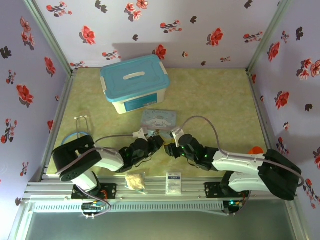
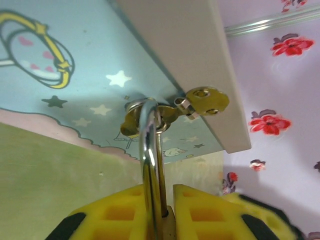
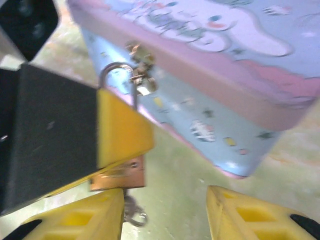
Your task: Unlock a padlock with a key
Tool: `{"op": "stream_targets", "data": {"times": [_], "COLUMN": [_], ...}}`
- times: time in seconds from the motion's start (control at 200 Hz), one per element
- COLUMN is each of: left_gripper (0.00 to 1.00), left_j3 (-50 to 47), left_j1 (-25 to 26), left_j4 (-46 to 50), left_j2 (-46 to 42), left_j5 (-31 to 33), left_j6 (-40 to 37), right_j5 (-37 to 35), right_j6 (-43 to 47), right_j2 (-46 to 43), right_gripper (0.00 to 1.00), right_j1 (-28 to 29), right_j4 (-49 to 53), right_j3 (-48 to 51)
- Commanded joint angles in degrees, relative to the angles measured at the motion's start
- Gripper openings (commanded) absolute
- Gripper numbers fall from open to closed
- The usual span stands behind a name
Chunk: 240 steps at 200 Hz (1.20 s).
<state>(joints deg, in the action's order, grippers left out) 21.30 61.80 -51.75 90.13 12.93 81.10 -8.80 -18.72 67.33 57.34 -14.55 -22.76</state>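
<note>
The two arms meet low over the table (image 1: 215, 100), just in front of the pastel cartoon tin (image 1: 159, 120), the left gripper (image 1: 156, 141) and the right gripper (image 1: 172, 147) nearly nose to nose. From the left wrist, the left gripper (image 2: 160, 192) is clenched on the padlock (image 2: 169, 222): its yellow fingers (image 2: 115, 210) press on either side of the brass body. The thin silver shackle (image 2: 149, 150) rises from between them and passes through the brass hasp (image 2: 202, 100) on the tin's front wall, so the lock hangs on the tin while it is gripped. The right wrist view shows the same hold from the other side. There a black-and-yellow finger covers most of the padlock (image 3: 120, 175), with the shackle (image 3: 117, 70) looped through the hasp (image 3: 141, 55) above it. The right gripper (image 3: 165, 217) is released, its two yellow fingers (image 3: 250, 215) wide apart with bare table between them. It sits just below and beside the lock, clamping nothing. A small grey metal piece – the key (image 3: 133, 214) – hangs right under the padlock body, close against the gripper's picture-left finger; the blur does not show whether it is seated in the keyhole. Behind the tin stands a blue-lidded box (image 1: 135, 82), and a white card packet (image 1: 173, 182) lies at the near edge between the arm bases
</note>
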Motion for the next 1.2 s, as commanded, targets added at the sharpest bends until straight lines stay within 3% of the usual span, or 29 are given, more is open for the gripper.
{"op": "stream_targets", "data": {"times": [0.0,0.225,0.42,0.635,0.875,1.195], "left_gripper": [0.00,0.00,0.00,0.02,0.06,0.13], "left_j3": [2.4,-1.1,-1.6,3.1,8.4,12.4], "left_j1": [-1.0,-2.6,-3.3,-5.2,-6.3,-6.0], "left_j4": [9.4,5.3,9.0,26.2,43.9,53.4], "left_j2": [-2.8,-2.0,-2.8,-4.1,-3.6,-2.2], "left_j5": [-1.3,-2.5,-3.2,-8.0,-7.0,-3.7], "left_j6": [-3.9,-2.2,-4.5,-9.9,-17.1,-22.1], "right_j5": [-4.7,-7.0,-16.0,-16.7,-15.2,-15.8], "right_j6": [-2.4,-4.7,-6.5,-6.5,-7.4,-7.6], "right_j2": [-1.0,-0.5,-0.2,4.6,7.2,7.1], "right_gripper": [0.46,0.46,0.46,0.46,0.46,0.46], "right_j1": [-0.4,-0.3,-0.4,-0.8,-0.9,-1.1], "right_j4": [4.2,2.8,4.8,6.7,8.0,9.5], "right_j3": [-1.5,-1.3,-2.2,-5.7,-7.0,-7.3]}}
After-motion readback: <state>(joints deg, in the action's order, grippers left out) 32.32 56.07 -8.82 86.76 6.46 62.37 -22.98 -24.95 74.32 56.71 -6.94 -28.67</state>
